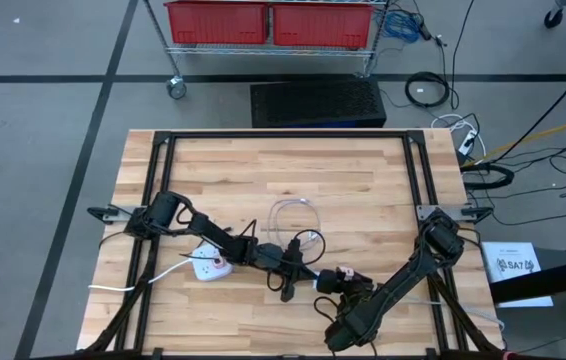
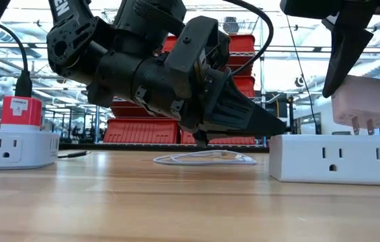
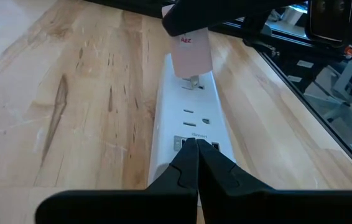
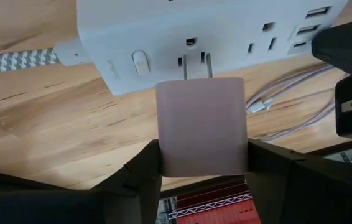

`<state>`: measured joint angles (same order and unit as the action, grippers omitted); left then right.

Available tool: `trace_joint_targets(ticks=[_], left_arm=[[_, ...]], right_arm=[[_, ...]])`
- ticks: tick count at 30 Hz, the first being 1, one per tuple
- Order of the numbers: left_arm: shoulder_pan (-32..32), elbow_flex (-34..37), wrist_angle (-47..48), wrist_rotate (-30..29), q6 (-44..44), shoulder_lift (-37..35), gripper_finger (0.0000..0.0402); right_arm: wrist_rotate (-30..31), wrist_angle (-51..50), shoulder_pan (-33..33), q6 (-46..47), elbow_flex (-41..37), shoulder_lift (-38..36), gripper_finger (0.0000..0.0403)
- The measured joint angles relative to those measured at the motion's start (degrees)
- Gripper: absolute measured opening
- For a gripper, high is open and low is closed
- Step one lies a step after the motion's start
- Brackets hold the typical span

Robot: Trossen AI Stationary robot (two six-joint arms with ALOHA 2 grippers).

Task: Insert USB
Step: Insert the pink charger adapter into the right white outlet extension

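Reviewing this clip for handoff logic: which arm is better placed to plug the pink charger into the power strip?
The right. Its claw already grips the pink charger, prongs pointing at the white power strip and hovering close to an outlet. The left claw is shut and empty, fingertips resting at the strip's USB end.

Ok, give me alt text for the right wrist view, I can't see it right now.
The right gripper holds a pink charger block in its jaws, prongs pointing at an outlet on the white power strip and hovering just short of its slots. A pale cable lies on the wooden table beside the strip.
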<state>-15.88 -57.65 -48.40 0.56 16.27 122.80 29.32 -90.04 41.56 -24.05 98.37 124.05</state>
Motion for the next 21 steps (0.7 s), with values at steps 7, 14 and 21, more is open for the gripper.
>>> trace_joint_targets(ticks=[7,14,21], left_arm=[[0.01,0.0,0.0,0.0,0.02,0.0,0.0001],[0.01,0.0,0.0,0.0,0.02,0.0,0.0001],[0.02,-0.02,0.0,0.0,0.09,0.0,0.0001]], right_arm=[[-0.91,0.07,0.02,0.92,0.0,0.0,0.0158],[-1.11,0.13,0.02,0.94,0.0,0.02,0.0158],[-1.14,0.11,0.02,0.92,0.0,0.04,0.0158]])
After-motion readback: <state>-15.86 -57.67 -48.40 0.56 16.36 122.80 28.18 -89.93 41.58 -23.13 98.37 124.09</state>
